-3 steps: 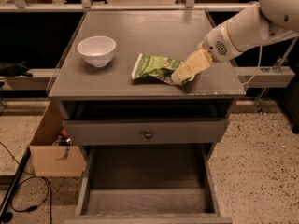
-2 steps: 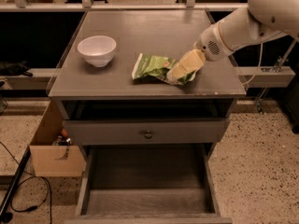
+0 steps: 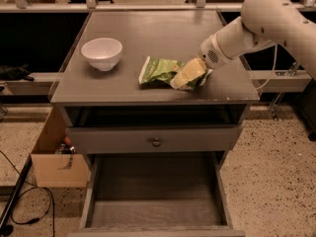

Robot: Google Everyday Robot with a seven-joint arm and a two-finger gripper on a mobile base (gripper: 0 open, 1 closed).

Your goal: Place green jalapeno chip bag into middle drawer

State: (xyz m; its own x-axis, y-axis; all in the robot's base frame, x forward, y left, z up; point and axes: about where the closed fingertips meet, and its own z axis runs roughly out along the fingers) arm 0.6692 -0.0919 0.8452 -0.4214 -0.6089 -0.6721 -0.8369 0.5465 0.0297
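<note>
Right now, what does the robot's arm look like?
The arm is fat, smooth and creamy white, made of rounded tube shapes. Near its end is a round patch of tiny dark holes. The gripper is pale yellow, at the green jalapeno chip bag on the cabinet top.

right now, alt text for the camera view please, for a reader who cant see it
The robot's pincer is at the right end of the green jalapeno chip bag, which lies on the grey cabinet top, a white bowl left of it in the picture. Below, the middle drawer stands pulled open.
</note>
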